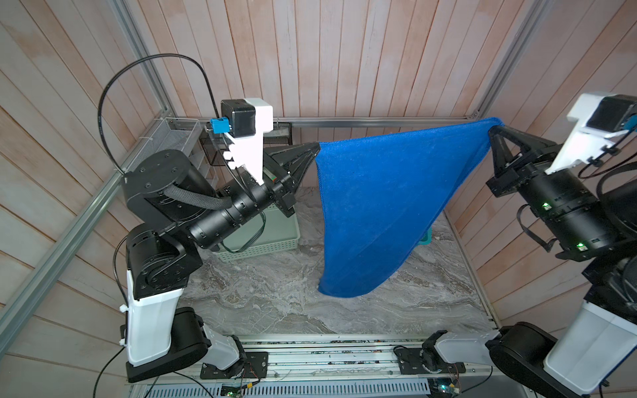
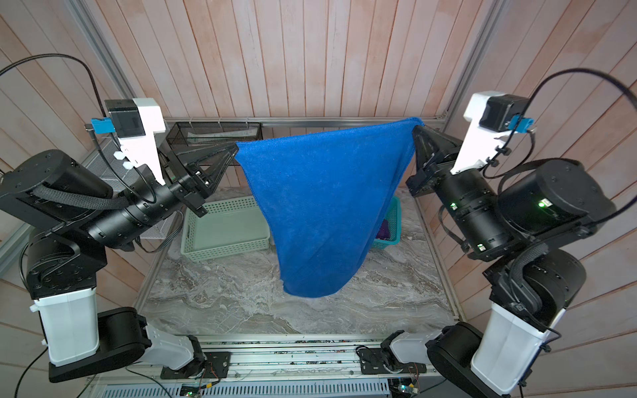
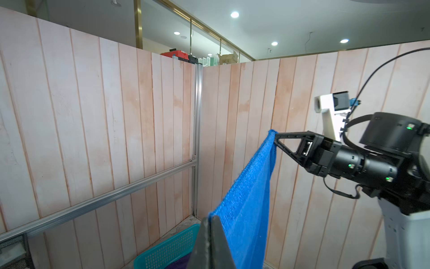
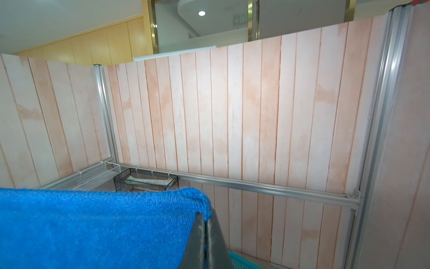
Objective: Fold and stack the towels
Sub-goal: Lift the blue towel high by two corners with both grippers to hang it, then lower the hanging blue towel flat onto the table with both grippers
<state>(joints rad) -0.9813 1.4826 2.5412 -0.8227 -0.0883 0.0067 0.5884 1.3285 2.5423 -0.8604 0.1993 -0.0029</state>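
The blue towel (image 1: 389, 206) hangs in the air between the two grippers. The left gripper (image 1: 317, 146) is pinched tight on one top corner. The right gripper (image 1: 491, 131) is pinched tight on the other top corner. The rest droops below them to a point, close over the table (image 1: 262, 303). I cannot tell if it touches.

The towel looks soft, floppy and light. It bends anywhere, so I think the corners are the best places to hold. A weak pinch could let it slip.

Only the top views show the whole hanging shape. In a top view, a purple towel (image 2: 383, 230) lies in the teal basket (image 2: 396, 206), below the right gripper. The left wrist view shows the right gripper's pinch from the side.
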